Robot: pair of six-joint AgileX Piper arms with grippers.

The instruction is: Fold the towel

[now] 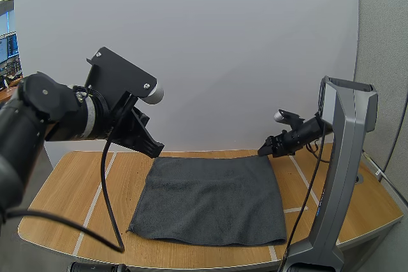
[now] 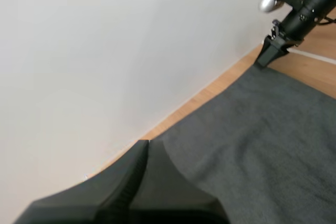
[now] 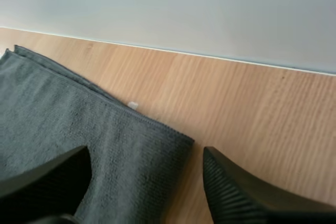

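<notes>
The dark grey towel (image 1: 213, 199) lies flat on the tabletop (image 1: 64, 195). My right fingers (image 3: 236, 192) stand spread, straddling its far right corner. My left fingers (image 2: 105, 192) are pressed together up in the air, clear of the towel, holding no cloth.

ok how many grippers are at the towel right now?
1. The left gripper is up in the air, clear of the towel; the right gripper is at its far right corner, fingers open either side of that corner.
</notes>
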